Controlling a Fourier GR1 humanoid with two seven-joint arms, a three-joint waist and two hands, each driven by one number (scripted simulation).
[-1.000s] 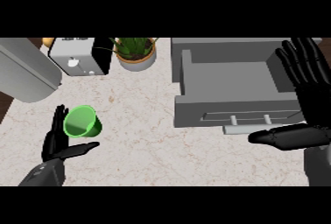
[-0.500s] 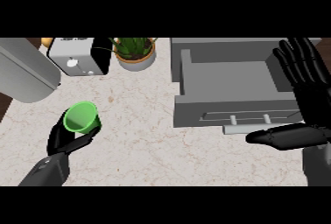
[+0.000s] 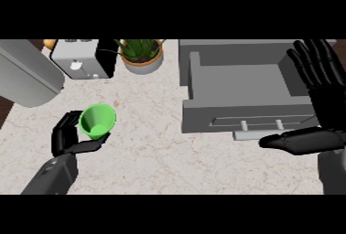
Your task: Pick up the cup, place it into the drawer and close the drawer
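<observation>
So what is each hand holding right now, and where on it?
The left hand holds the green cup, fingers and thumb curled round its side wall. The right hand is open, holding nothing.

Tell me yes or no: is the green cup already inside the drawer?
No, the green cup is held in the left hand over the counter, well to the left of the open drawer.
</observation>
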